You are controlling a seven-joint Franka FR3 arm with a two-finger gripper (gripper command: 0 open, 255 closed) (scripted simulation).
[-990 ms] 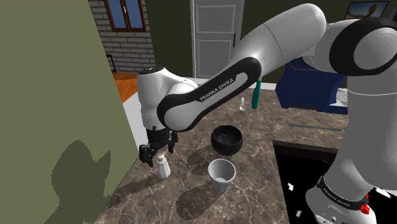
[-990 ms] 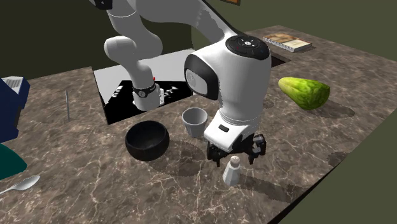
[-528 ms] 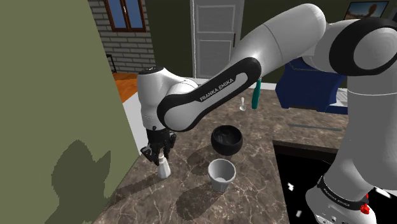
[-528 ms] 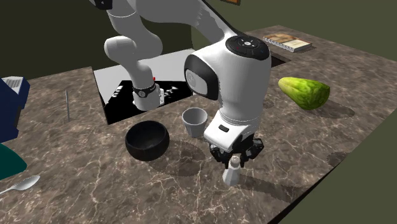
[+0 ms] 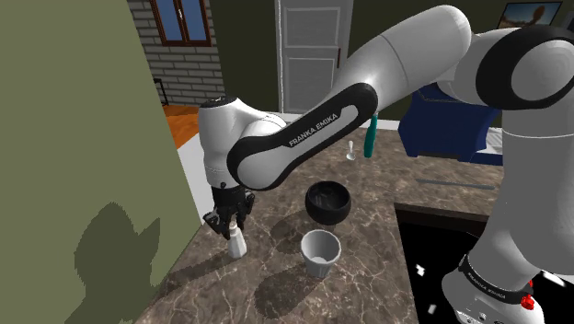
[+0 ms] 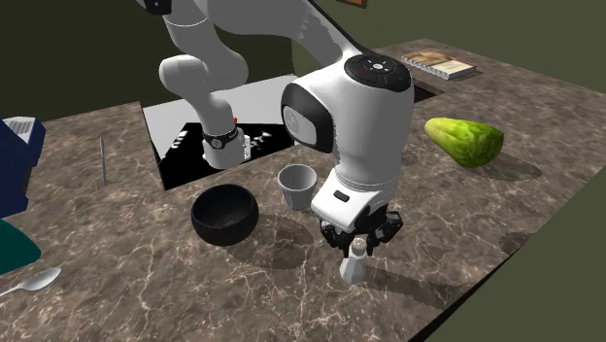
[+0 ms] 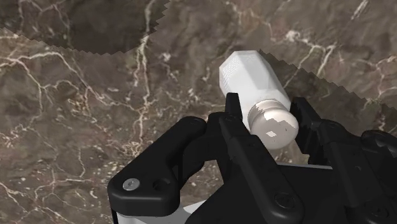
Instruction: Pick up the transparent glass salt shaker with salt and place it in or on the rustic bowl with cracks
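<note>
Fingers that stood wide on either side of the salt shaker (image 5: 237,244) a second ago have drawn in, and the end effector (image 5: 230,222) now sits narrow, clasping the shaker at its top. Against the frame from half a second ago nothing differs: arm, end effector and shaker keep the same pose.

From the wrist, the end effector (image 7: 270,119) has its black fingers (image 7: 245,143) pressed against the two sides of the shaker's rounded silvery cap, and the pale faceted body of the salt shaker (image 7: 250,75) points away from them toward the brown veined marble desk (image 7: 76,95).

The second exterior view has the end effector (image 6: 359,236) pointing straight down and the salt shaker (image 6: 353,267) upright under it, its base seemingly on the desk (image 6: 146,282), near the desk's front edge. The black bowl (image 6: 224,215) lies well apart, toward that view's left, with a grey cup (image 6: 297,185) standing between the bowl and the arm's wrist. A green vegetable (image 6: 464,140) lies farther off at that view's right.

Over the shoulder, the shaker stands near the desk (image 5: 386,184) edge by the olive wall, the black bowl (image 5: 327,202) and the grey cup (image 5: 320,253) both to its right.
</note>
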